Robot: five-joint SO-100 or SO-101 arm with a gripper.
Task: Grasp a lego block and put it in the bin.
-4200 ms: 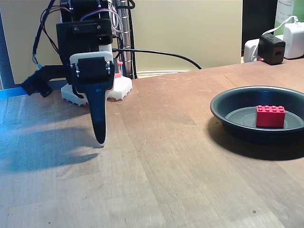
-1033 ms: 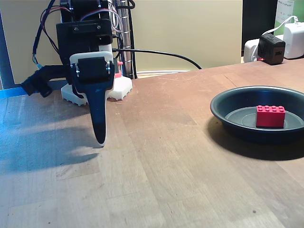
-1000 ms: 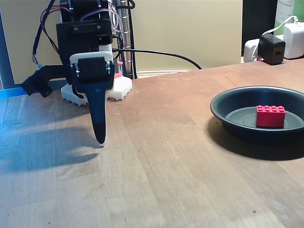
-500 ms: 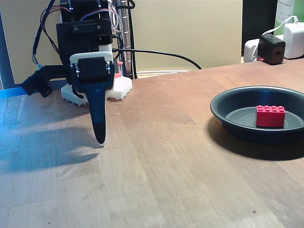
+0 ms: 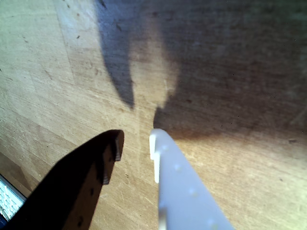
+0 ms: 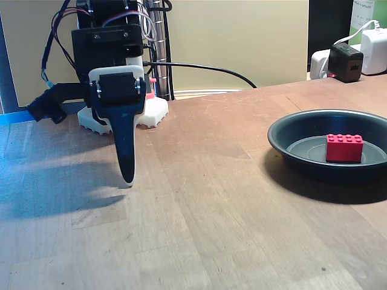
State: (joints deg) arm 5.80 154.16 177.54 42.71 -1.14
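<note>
The red lego block [image 6: 344,147] lies studs-up inside the bin [image 6: 290,130], a shallow dark round pan at the right of the fixed view. My gripper [image 6: 127,175] hangs far to the left of the pan, pointing down just above the wooden table near the arm's base. In the wrist view the gripper [image 5: 134,141] shows a black finger [image 5: 91,167] and a white finger [image 5: 180,187] with a narrow gap at the tips. Bare wood shows between them and they hold nothing.
The arm's white base [image 6: 151,112] and black cables [image 6: 199,66] stand at the back left. Chargers and plugs [image 6: 347,60] sit at the back right behind the pan. A wide stretch of wooden table [image 6: 205,199] lies between gripper and pan.
</note>
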